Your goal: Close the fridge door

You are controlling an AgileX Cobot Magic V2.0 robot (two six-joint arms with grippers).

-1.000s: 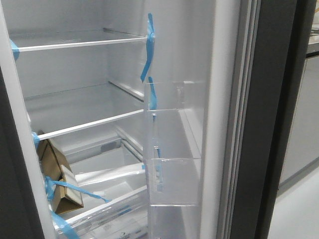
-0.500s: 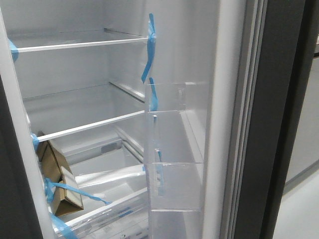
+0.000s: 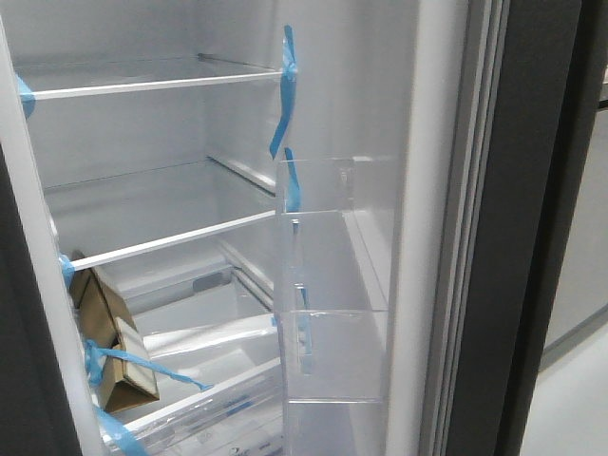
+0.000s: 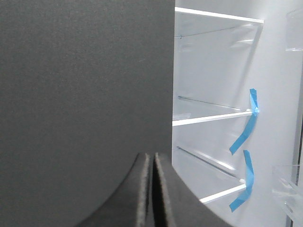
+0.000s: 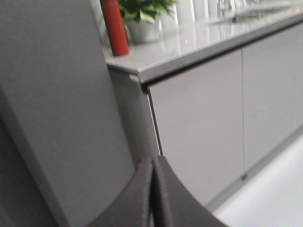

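The fridge door [image 3: 532, 190] stands open at the right of the front view. Its white inner side [image 3: 423, 237] carries clear shelf bins [image 3: 332, 285], a grey seal and blue tape strips [image 3: 287, 66]. Its matte dark-grey outer face [image 5: 57, 94] fills one side of the right wrist view. My right gripper [image 5: 155, 161] is shut and empty, close to that face; I cannot tell whether it touches. My left gripper [image 4: 152, 158] is shut and empty, in front of a dark-grey panel [image 4: 85, 94] beside the fridge opening. Neither gripper shows in the front view.
The fridge interior [image 3: 142, 190] has white shelves, drawers and a taped cardboard box [image 3: 114, 342]. Paler grey cabinet doors [image 5: 199, 118] under a countertop stand beyond the door, with a red bottle [image 5: 114, 26] and a potted plant [image 5: 142, 14] on top. Pale floor [image 3: 575, 408] lies to the right.
Over the last second the door's seal and dark edge have shifted slightly to the right in the front view. In the last half second almost nothing has moved.
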